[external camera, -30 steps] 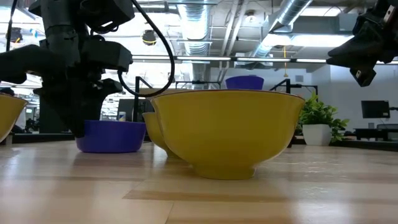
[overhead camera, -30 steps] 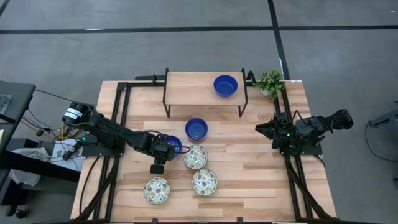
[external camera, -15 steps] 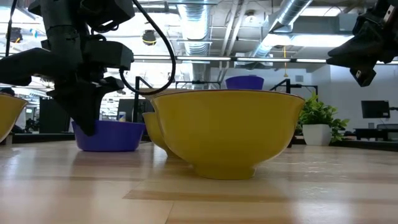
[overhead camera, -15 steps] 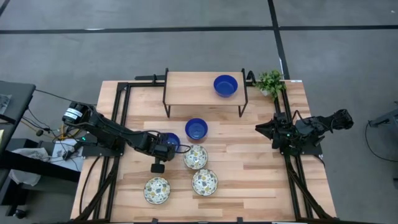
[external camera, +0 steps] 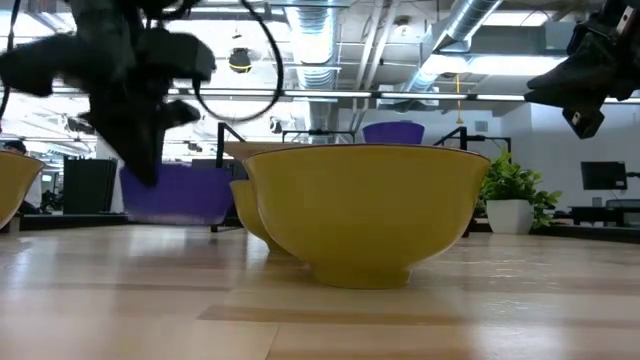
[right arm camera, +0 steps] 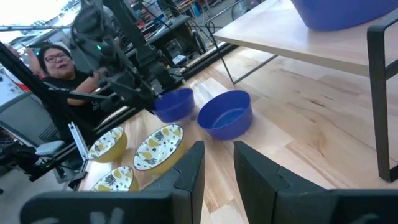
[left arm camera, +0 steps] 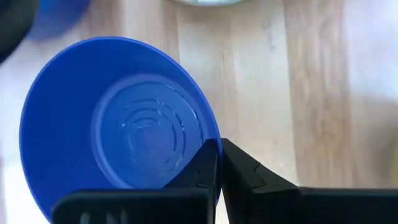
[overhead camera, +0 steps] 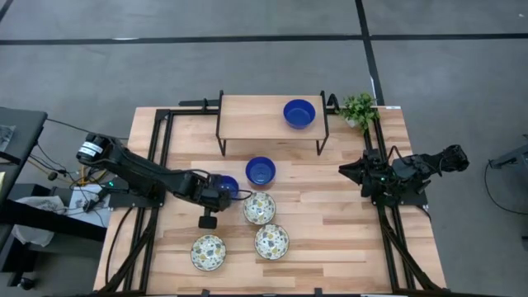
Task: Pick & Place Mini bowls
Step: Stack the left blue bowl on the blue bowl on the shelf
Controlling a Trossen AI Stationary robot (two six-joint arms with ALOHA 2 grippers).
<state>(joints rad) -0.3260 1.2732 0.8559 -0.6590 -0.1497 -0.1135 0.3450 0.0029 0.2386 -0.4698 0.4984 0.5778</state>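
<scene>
My left gripper [overhead camera: 218, 193] is shut on a blue mini bowl [overhead camera: 230, 186] at the table's left middle; in the low view the bowl [external camera: 176, 192] hangs above the tabletop. A second blue bowl [overhead camera: 261, 171] rests on its base just right of it. A third blue bowl [overhead camera: 299, 113] stands on the raised shelf [overhead camera: 247, 117]. Three patterned bowls [overhead camera: 259, 208], [overhead camera: 271, 242], [overhead camera: 208, 252] sit on the table nearer the front edge. My right gripper [right arm camera: 217, 163] waits open at the right side, with nothing between its fingers. My left gripper pinches the blue bowl's rim [left arm camera: 213, 138] on the side nearest the arm, one finger [left arm camera: 202, 171] inside the bowl and the other [left arm camera: 245, 174] outside its wall. The fingers slant down from the table's left. The bowl is lifted clear of the table, mouth up.
A small green plant [overhead camera: 359, 107] stands at the far right corner beside the shelf. Black frame rails [overhead camera: 162, 140] run along the table's left and right sides. A person [right arm camera: 56, 62] sits beyond the table's left side. Bare wood lies at the middle right.
My left gripper has taken hold of the blue bowl's rim and risen. The bowl, which stood on the table a second ago, first tipped slightly and now hangs clear of the tabletop.
</scene>
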